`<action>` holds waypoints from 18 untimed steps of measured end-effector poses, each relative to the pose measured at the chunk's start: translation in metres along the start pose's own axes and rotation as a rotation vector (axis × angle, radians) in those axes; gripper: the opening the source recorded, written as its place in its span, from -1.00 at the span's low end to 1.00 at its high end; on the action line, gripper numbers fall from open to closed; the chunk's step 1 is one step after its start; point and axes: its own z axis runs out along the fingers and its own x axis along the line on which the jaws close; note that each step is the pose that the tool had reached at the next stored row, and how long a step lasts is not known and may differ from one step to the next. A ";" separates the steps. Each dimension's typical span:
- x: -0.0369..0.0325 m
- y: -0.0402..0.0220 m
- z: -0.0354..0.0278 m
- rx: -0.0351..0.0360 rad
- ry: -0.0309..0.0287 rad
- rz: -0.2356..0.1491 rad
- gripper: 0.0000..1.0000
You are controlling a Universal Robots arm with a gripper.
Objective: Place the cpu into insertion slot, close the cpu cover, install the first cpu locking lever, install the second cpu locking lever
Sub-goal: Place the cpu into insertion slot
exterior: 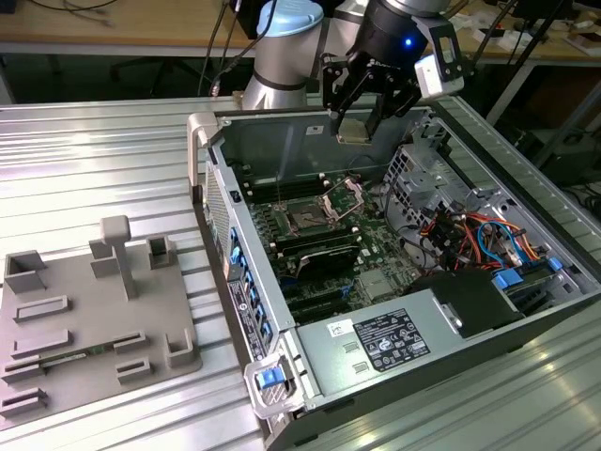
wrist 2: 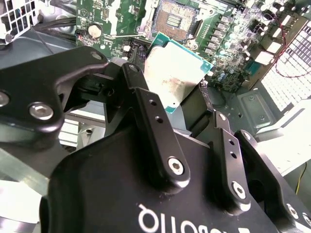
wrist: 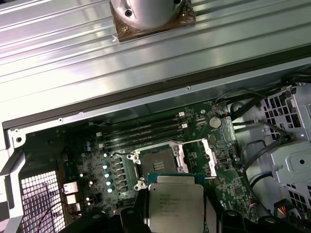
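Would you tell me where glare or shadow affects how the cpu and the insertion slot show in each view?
Exterior view: glare streaks the ribbed metal table; the insertion slot lies in dimmer light, while the cpu in the gripper is lit. First wrist view: the table reflects brightly; cpu and slot are evenly lit. Second wrist view: the cpu's face has a pale sheen.

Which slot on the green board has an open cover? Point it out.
The insertion slot, square and metal-rimmed, its cpu cover swung open beside it; the memory slots are long, narrow and black.
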 end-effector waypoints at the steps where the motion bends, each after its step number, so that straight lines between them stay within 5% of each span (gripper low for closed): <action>1: 0.0000 0.0000 0.0000 0.0000 -0.0001 0.000 0.09; 18: 0.0001 0.0001 0.0000 -0.0005 -0.0027 0.030 0.09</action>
